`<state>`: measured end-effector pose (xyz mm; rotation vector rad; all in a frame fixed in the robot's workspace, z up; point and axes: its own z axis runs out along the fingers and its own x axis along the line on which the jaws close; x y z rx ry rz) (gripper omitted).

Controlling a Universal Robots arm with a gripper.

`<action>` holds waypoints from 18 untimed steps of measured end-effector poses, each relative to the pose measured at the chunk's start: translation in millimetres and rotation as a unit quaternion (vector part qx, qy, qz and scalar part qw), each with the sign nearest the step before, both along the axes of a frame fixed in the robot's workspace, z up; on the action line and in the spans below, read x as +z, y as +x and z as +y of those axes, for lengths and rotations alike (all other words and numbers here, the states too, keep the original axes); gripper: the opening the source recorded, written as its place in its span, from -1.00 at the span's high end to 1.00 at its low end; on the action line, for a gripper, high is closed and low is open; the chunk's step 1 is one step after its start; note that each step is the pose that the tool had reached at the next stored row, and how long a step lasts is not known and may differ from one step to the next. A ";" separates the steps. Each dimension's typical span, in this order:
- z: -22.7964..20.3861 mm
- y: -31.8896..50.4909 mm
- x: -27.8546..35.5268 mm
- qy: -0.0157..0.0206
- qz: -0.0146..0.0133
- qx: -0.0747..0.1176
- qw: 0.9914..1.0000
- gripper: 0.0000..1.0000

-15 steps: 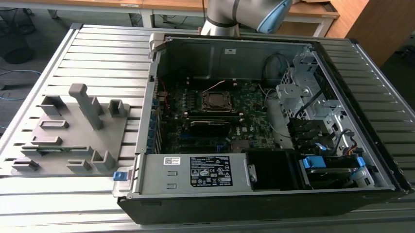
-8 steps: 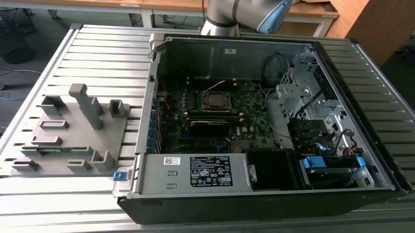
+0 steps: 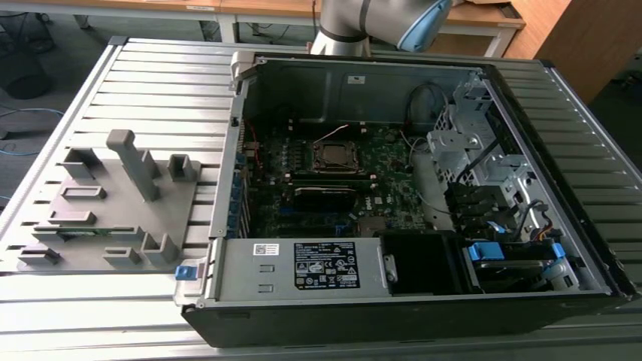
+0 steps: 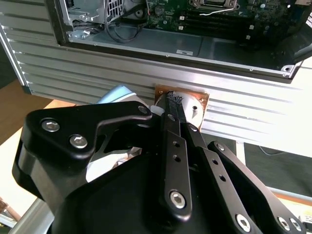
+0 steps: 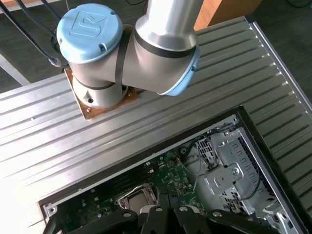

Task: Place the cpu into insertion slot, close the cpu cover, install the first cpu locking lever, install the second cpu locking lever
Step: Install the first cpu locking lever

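My black end effector (image 4: 173, 99) has its fingertips closed together, or very nearly, and I see nothing held between them. It hangs over the ribbed aluminium surface (image 3: 150, 83) near the base of the silver-and-blue arm (image 5: 165, 44), outside the open black-and-grey computer case (image 3: 401, 316) and well apart from the work.

The small square insertion slot with its metal rim (image 3: 334, 156) lies in the green circuit board (image 3: 386, 169) on the case floor. Its middle looks flat and silvery, so I judge it filled, though I cannot be sure. I take this to be the flat silvery cpu, and I cannot pick out another on the grey moulded holder plate (image 3: 101, 226) at the exterior view's left. I cannot tell the thin silvery cpu cover apart from the slot's rim.

I expect the cpu to be light, stiff and smooth on top, and easily damaged underneath. I would take it by two opposite edges, level, with a gentle squeeze. The cover should be thin, springy sheet, best pushed at its free edge.

I count one arm, one end effector, one case, one insertion slot and one holder plate.
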<state>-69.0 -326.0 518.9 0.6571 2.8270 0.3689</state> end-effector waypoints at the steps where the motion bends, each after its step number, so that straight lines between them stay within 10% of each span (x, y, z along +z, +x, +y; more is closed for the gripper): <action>1: 0.0 0.0 -1.8 0.000 0.000 0.000 1.000 0.79; 18: 0.0 0.0 -32.8 -0.001 0.000 0.000 1.000 0.79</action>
